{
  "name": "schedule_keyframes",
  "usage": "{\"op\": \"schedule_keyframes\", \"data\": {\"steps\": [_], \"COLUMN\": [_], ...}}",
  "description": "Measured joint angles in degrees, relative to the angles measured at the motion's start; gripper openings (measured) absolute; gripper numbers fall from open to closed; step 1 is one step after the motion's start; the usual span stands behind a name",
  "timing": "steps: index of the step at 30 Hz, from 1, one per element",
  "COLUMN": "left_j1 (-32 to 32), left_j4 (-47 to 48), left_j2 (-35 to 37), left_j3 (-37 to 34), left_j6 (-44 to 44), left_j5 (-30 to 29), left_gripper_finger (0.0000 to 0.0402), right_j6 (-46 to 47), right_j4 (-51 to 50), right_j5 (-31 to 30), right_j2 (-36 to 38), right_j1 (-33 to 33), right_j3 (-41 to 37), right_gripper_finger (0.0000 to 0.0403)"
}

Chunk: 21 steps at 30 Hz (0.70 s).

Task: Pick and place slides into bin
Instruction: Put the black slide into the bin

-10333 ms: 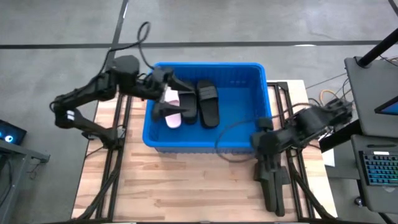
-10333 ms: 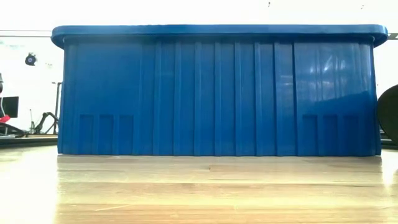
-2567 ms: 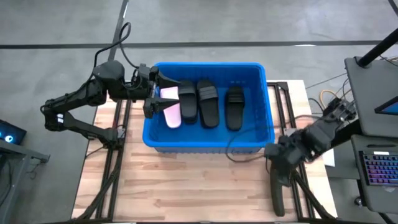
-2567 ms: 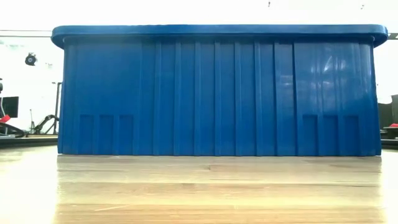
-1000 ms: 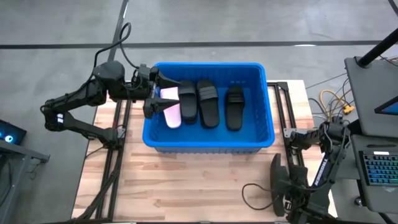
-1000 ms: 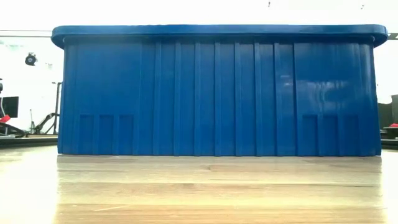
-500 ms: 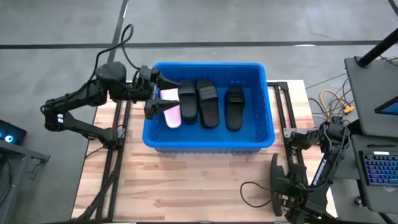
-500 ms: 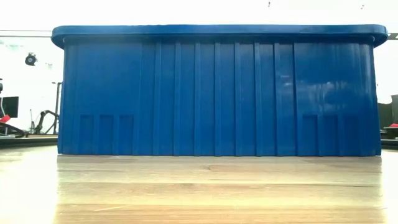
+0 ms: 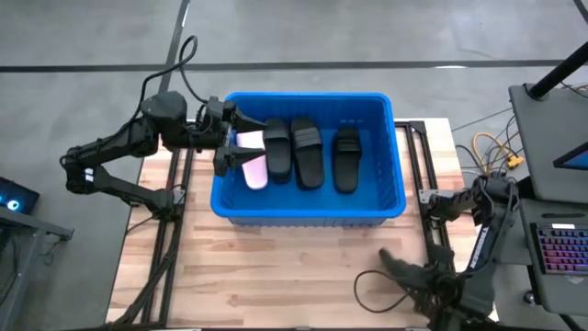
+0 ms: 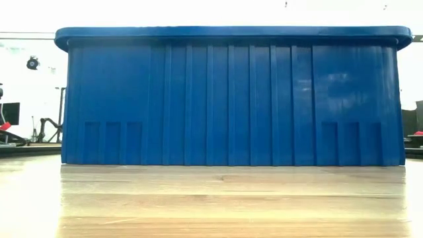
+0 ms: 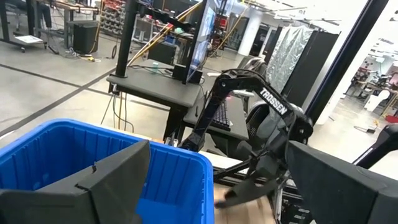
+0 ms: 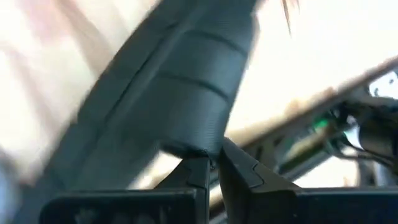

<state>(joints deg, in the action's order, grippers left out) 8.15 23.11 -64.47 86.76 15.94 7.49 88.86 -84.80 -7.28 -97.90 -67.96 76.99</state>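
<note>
Right gripper (image 9: 432, 280), jaws apparently pinching a black slide (image 12: 186, 106) at 5 o'clock of the bin (image 9: 386, 207); slippage risk. Left gripper (image 9: 241, 145) jaws spread.

One readable word: "TROSSEN"
It runs in white capitals along the right arm (image 11: 273, 102) (seen far off from the left wrist); nothing else legible.

— What kind of place am I driving this rig in?

— A robotics lab or workshop, I'd say. My left wrist camera looks across a polished concrete floor (image 11: 43, 68) to black equipment stands (image 11: 149, 87), a monitor (image 11: 202, 37), a keyboard (image 11: 222, 118), cable bundles and shelving; overhead I see a wooden workbench (image 9: 276, 276).
</note>
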Motion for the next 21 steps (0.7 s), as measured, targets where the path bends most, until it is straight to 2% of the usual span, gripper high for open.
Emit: {"op": "schedule_keyframes", "data": {"steps": [6,14,17,21], "left_j1": [0.0,0.0,0.0,0.0], "left_j4": [0.0,-0.3,-0.3,-0.2], "left_j2": [0.0,0.0,0.0,0.2], "left_j3": [0.0,0.0,0.0,0.0], "left_j6": [0.2,0.2,0.2,0.2], "left_j5": [0.0,0.0,-0.1,0.0], "left_gripper_finger": [0.0358,0.0358,0.0358,0.0358], "right_j6": [0.7,-7.4,-15.2,-25.7], "right_j4": [-0.4,-0.4,-0.4,-0.2], "right_j5": [-11.1,-29.7,-32.6,-32.9], "right_j2": [4.7,12.9,14.9,15.7], "right_j1": [2.7,11.6,17.1,26.0], "right_j3": [7.1,16.4,19.8,25.4], "right_gripper_finger": [0.0012,0.0012,0.0012,0.0012]}}
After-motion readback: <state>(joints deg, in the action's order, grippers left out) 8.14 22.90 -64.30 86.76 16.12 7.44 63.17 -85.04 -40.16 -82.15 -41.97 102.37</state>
